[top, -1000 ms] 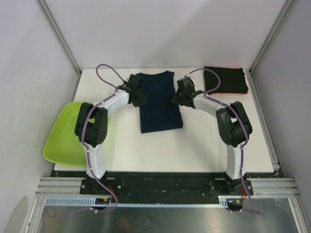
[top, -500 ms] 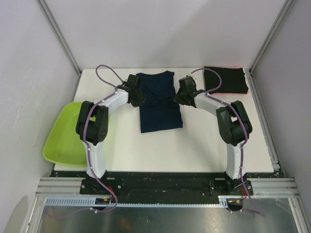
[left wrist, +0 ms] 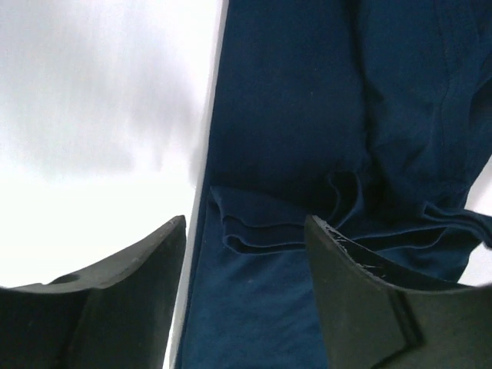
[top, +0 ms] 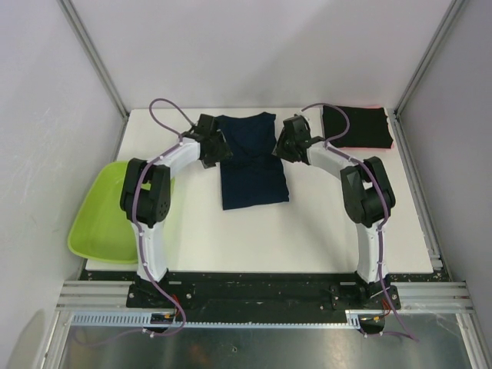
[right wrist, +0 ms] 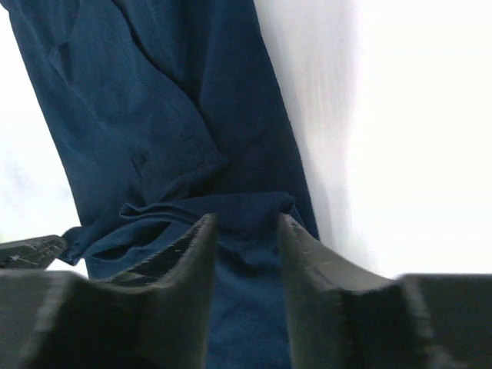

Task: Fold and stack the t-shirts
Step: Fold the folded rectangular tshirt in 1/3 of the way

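The navy t-shirt (top: 250,157) lies flat mid-table as a long narrow strip, sleeves turned in. My left gripper (top: 214,147) hangs at its left edge, near the collar end. In the left wrist view the left gripper (left wrist: 246,227) is open, with the navy t-shirt (left wrist: 307,115) and its folded sleeve hem below the jaws. My right gripper (top: 285,145) is at the shirt's right edge. In the right wrist view the right gripper (right wrist: 244,223) stands open, and a low ridge of the navy t-shirt (right wrist: 154,100) lies between the tips. The black t-shirt (top: 357,126) sits folded at the back right, a red-pink edge (top: 347,146) showing beneath.
A lime-green tub (top: 102,213) hangs over the table's left edge beside the left arm. Metal frame posts (top: 92,58) and grey walls close in the back and sides. White tabletop (top: 254,238) lies between the navy shirt and the arm bases.
Both grippers slid a little toward the back along the shirt's edges, then opened from shut and let go of the cloth. The shirt has stayed in place.
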`<state>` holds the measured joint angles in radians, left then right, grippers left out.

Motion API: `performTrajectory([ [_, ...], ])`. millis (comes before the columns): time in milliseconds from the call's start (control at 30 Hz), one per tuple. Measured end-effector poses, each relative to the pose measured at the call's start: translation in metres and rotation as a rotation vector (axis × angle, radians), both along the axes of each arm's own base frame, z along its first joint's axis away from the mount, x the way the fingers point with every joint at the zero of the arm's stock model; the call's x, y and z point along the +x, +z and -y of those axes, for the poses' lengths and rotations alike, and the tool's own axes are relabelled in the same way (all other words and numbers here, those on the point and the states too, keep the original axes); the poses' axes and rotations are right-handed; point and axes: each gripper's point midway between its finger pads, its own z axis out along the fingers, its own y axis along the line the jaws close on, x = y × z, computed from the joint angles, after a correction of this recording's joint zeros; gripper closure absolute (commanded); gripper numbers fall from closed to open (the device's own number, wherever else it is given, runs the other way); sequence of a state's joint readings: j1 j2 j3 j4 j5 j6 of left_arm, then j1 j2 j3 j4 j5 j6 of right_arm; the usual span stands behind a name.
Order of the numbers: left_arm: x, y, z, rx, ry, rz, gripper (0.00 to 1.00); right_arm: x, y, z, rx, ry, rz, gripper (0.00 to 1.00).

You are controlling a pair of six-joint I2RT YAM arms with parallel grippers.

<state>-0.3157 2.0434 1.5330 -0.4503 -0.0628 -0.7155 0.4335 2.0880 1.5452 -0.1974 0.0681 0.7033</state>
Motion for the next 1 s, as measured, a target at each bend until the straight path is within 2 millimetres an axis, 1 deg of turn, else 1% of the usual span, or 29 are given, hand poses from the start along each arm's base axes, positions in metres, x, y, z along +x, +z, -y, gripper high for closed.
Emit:
performTrajectory([
  [67, 0.003, 0.003, -0.002, 0.001, -0.013, 0.009, 0.29, 0.003, 0.004, 0.003, -0.009, 0.008, -0.002, 0.46],
  [133, 0.003, 0.006, -0.004, 0.002, -0.028, 0.015, 0.38, 0.008, 0.013, 0.004, -0.012, 0.014, 0.011, 0.47],
  [200, 0.002, 0.013, -0.004, -0.005, -0.045, 0.026, 0.49, 0.013, 0.024, 0.004, -0.015, 0.023, 0.029, 0.49],
  [300, -0.005, 0.025, -0.002, -0.022, -0.071, 0.043, 0.67, 0.016, 0.034, 0.002, -0.025, 0.039, 0.05, 0.61],
  [367, -0.012, 0.033, 0.002, -0.037, -0.092, 0.05, 0.76, 0.012, 0.035, -0.003, -0.038, 0.061, 0.05, 0.7],
  [467, -0.022, 0.037, 0.015, -0.068, -0.134, 0.046, 0.85, 0.0, 0.03, -0.017, -0.052, 0.105, 0.04, 0.79],
  [600, -0.036, 0.032, 0.038, -0.103, -0.197, 0.018, 0.92, -0.019, 0.016, -0.033, -0.063, 0.159, 0.006, 0.84],
  [700, -0.042, 0.024, 0.053, -0.127, -0.237, -0.006, 0.93, -0.03, 0.008, -0.04, -0.063, 0.192, -0.018, 0.85],
  [767, -0.043, 0.013, 0.059, -0.134, -0.253, -0.033, 0.93, -0.03, 0.006, -0.043, -0.057, 0.205, -0.023, 0.86],
  [833, -0.04, 0.001, 0.063, -0.137, -0.257, -0.056, 0.94, -0.027, 0.002, -0.044, -0.055, 0.214, -0.031, 0.86],
  [900, -0.033, -0.008, 0.064, -0.136, -0.254, -0.067, 0.94, -0.021, -0.004, -0.047, -0.052, 0.218, -0.038, 0.86],
  [1000, -0.016, -0.018, 0.066, -0.137, -0.244, -0.067, 0.94, -0.01, -0.015, -0.048, -0.054, 0.22, -0.05, 0.86],
])
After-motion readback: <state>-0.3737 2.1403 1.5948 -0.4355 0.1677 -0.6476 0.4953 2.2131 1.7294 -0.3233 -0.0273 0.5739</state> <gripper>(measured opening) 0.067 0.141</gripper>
